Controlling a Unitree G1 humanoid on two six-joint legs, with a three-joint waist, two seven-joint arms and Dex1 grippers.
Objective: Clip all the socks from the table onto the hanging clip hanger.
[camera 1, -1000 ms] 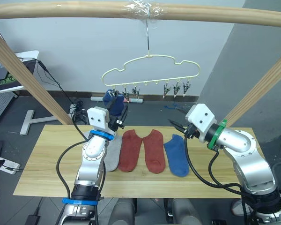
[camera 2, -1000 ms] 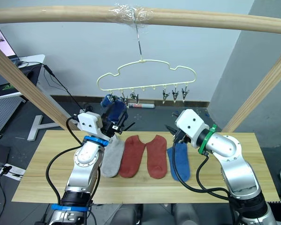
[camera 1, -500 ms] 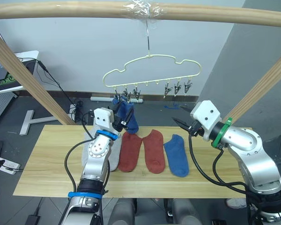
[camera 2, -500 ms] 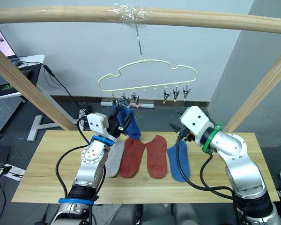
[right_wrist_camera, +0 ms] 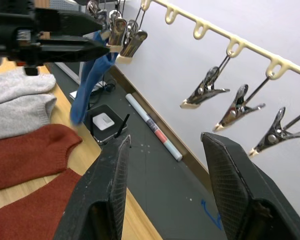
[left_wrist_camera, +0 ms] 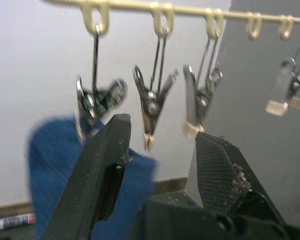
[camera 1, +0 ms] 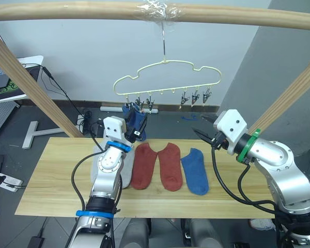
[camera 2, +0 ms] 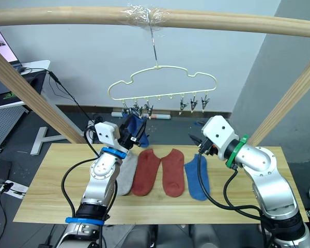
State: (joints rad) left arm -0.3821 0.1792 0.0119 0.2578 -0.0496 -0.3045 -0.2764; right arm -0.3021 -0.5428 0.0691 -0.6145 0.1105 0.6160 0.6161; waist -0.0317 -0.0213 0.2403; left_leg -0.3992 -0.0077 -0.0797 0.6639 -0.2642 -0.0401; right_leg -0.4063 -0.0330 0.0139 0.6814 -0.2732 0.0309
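**First blue sock on the clip, five left on the surface**

So we've got one blue sock (camera 1: 137, 122) hanging from the leftmost clip of the hanger (camera 1: 168, 77). Our left gripper (left_wrist_camera: 162, 142) sits just under the clips w/ fingers part open, nothing held; the right gripper (right_wrist_camera: 165, 150) is likewise part open & empty, near the right-hand clips. On the surface (camera 1: 51, 181) lie two grey socks (camera 1: 125, 168), two red socks (camera 1: 157, 165) & the other blue sock (camera 1: 195, 170). Next, we'd drop straight down, pinch a cuff edge, not the middle, & lift slowly so the hanger doesn't swing.
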